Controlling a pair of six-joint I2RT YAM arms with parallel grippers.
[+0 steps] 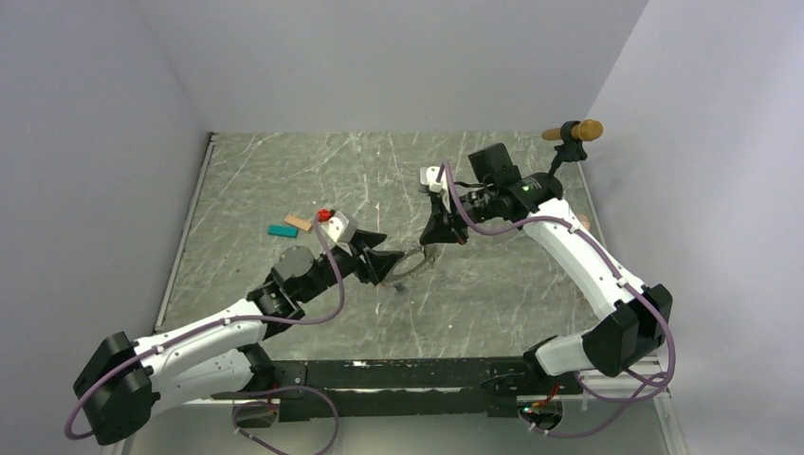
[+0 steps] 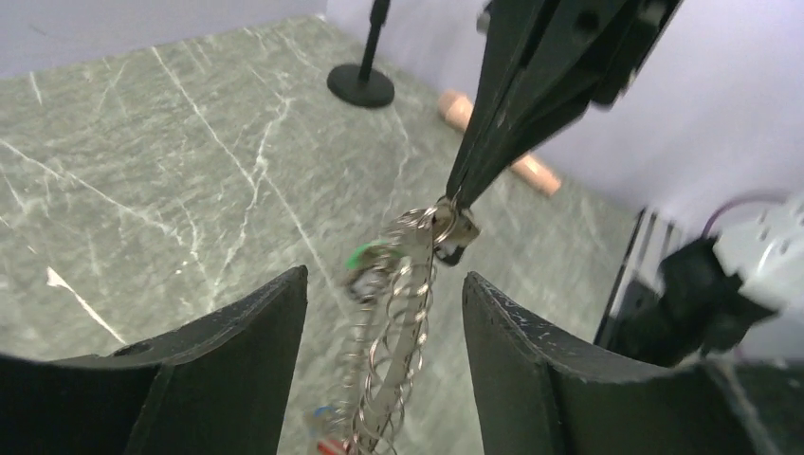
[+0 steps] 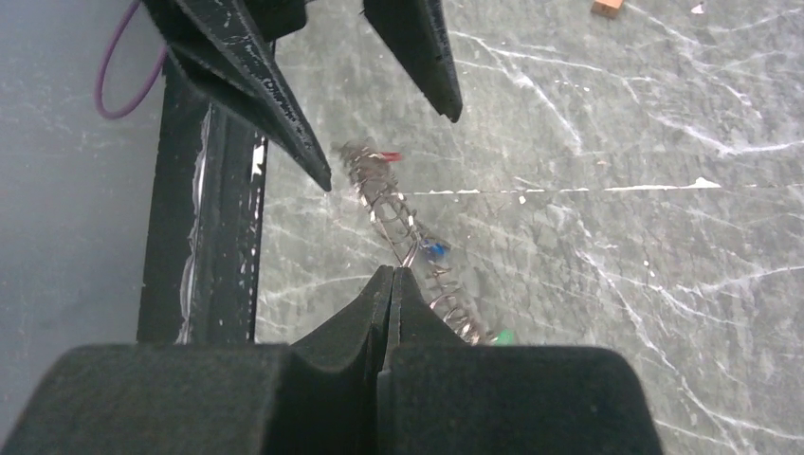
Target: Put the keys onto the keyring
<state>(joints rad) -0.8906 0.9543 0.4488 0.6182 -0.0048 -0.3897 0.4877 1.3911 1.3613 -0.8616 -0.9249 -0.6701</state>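
My left hand (image 2: 384,282) has its fingers apart on either side of the hanging keyring (image 2: 391,332), not touching it.
My right hand (image 3: 392,273) is pinched together on the keyring's top loop, over the green marbled counter (image 1: 284,171). The keys (image 3: 435,250), with green, blue and red heads, sit on it too blurred to count. The left wrist view cuts off its lower end.
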